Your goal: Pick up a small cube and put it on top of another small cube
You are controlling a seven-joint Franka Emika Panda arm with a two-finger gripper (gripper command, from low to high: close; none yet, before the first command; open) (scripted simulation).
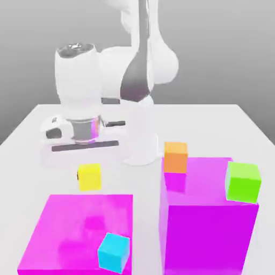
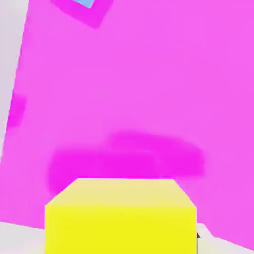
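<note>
With the small plain yellow cube held in the white two-finger gripper at centre-left in the exterior view, the pick looks done; 1 placement remains, perhaps onto the small cyan cube at lower centre-left.

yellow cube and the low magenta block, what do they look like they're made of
Yellow cube: perhaps painted wood or plastic, matte; flat colour, no grain or highlights. Low magenta block: possibly smooth plastic, satin at most; even colour with soft-edged darker patches, likely shadows.
</note>
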